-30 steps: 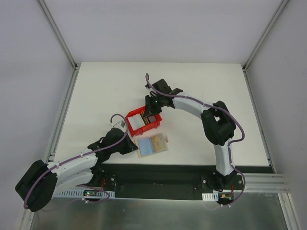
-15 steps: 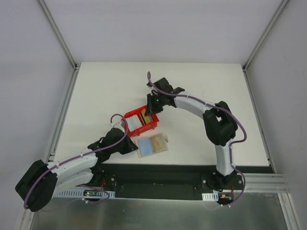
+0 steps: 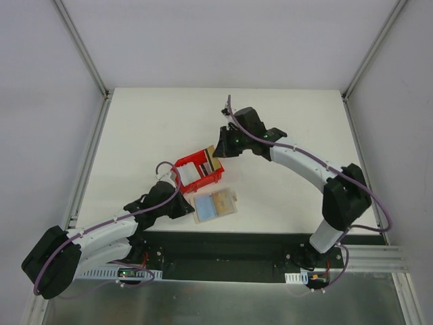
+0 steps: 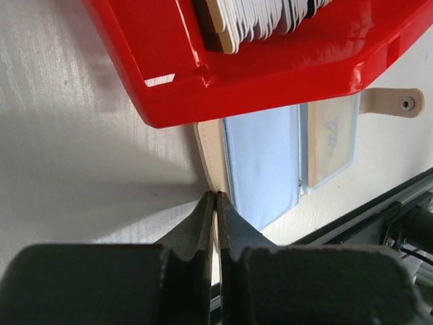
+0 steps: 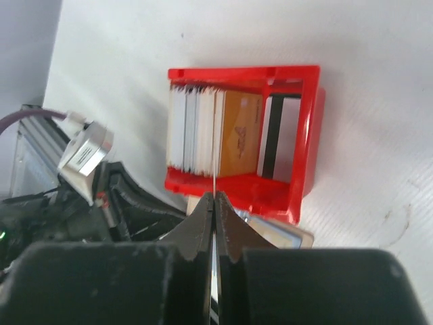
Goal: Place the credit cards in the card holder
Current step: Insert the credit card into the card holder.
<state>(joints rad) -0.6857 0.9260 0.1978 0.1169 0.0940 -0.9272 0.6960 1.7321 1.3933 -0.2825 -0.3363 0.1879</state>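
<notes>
The card holder (image 3: pixel 215 205) lies open near the table's front edge, tan with pale blue lining (image 4: pixel 260 159), one card tucked in it and its snap stud (image 4: pixel 406 103) on a tab. My left gripper (image 3: pixel 189 208) is shut on the holder's tan left edge (image 4: pixel 215 198). Several credit cards (image 5: pixel 193 128) stand in the red bin (image 3: pixel 199 172), with an orange one (image 5: pixel 240 142) and a black-striped one (image 5: pixel 277 135). My right gripper (image 3: pixel 223 145) is shut on one thin card (image 5: pixel 214 179), seen edge-on, held above the bin's far right corner.
The red two-compartment bin (image 4: pixel 270 74) sits just beyond the holder, a small gap away from its far edge. The table's black front rail (image 3: pixel 223 244) runs just in front of the holder. The left arm (image 3: pixel 108 230) lies low along the front left.
My right gripper has risen and moved right, away from the bin, with one card in it. The left gripper and the holder have not moved.
</notes>
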